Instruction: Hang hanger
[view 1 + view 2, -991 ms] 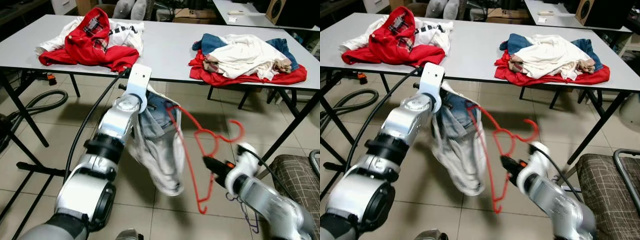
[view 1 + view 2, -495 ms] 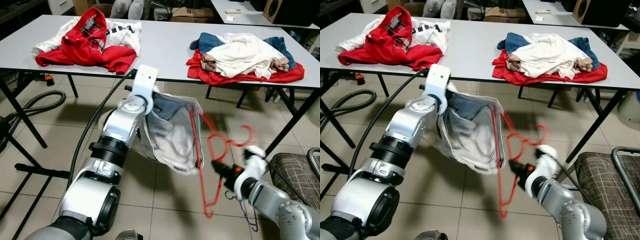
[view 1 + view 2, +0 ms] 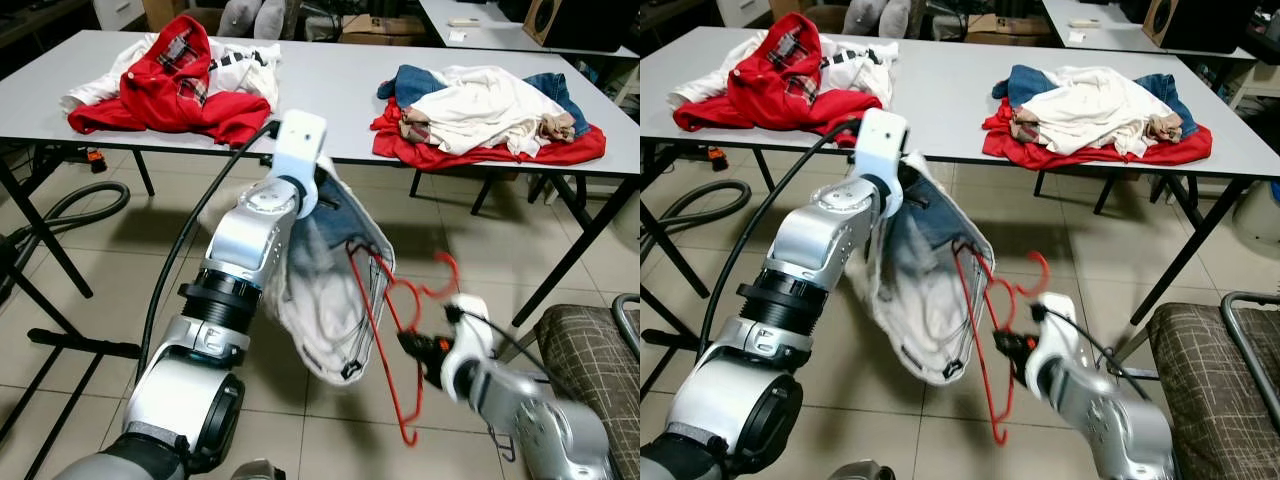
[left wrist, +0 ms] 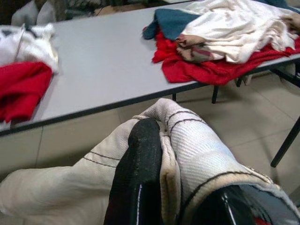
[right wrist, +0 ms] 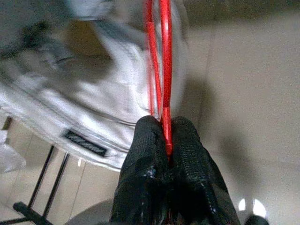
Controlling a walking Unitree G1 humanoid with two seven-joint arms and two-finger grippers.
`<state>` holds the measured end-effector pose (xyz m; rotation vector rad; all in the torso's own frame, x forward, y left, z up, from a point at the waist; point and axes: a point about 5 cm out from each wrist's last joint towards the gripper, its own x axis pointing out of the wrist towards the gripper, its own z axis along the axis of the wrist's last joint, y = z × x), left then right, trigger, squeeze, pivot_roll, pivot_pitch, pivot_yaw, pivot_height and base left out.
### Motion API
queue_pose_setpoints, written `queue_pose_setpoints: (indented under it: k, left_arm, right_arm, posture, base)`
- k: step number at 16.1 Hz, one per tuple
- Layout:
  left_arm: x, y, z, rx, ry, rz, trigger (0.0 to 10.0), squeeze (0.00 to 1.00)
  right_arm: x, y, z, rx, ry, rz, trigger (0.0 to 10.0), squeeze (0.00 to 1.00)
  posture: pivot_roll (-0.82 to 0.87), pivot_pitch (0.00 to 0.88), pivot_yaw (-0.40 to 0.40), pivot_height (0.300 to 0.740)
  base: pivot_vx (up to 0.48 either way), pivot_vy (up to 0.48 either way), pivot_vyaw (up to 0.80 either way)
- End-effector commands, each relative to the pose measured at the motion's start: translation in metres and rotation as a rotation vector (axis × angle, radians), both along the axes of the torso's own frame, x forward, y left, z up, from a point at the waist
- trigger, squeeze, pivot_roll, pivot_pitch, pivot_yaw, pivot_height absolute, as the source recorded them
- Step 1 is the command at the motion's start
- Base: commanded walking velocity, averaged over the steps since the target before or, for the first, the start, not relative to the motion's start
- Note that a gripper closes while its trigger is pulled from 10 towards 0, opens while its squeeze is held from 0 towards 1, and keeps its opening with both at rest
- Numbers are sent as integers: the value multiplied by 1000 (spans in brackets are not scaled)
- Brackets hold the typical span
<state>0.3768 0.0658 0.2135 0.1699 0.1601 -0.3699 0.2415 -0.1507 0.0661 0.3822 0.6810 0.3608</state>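
Note:
A white garment with a blue lining (image 3: 325,300) hangs in the air in front of the table. My left gripper (image 4: 180,187) is shut on its upper edge, with cloth bunched between the black fingers (image 4: 140,173). My right gripper (image 3: 412,345) is low on the right, shut on the red wire hanger (image 3: 385,330). One end of the hanger pokes into the garment's open edge, and its hook (image 3: 450,275) points up to the right. In the right wrist view the hanger (image 5: 165,61) runs out from between the closed fingers (image 5: 150,140) against the white cloth (image 5: 93,103).
A long grey table (image 3: 330,100) stands behind, with a red and white clothes pile (image 3: 180,80) on its left and a red, white and blue pile (image 3: 490,110) on its right. A checked chair cushion (image 3: 590,340) is at the lower right. A hose (image 3: 80,210) lies on the tiled floor.
The left gripper brought the garment to the hanger, so its end now sits inside the garment's edge. The garment swung back down under the left gripper, which rose slightly.

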Motion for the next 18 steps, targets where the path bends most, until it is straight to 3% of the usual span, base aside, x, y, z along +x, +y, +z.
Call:
queue_pose_setpoints:
  k: [1,18]
  left_arm:
    - [-6,-10,9,6,-52,-72,2314,0]
    - [-8,-13,9,-2,-47,-94,2275,0]
  right_arm:
    - [5,7,7,2,-38,33,10000,0]
    - [6,8,7,-20,-51,55,10000,0]
  posture:
    - [47,0,10,740]
    - [47,0,11,740]
  base:
    - [0,0,0]
    - [0,0,0]
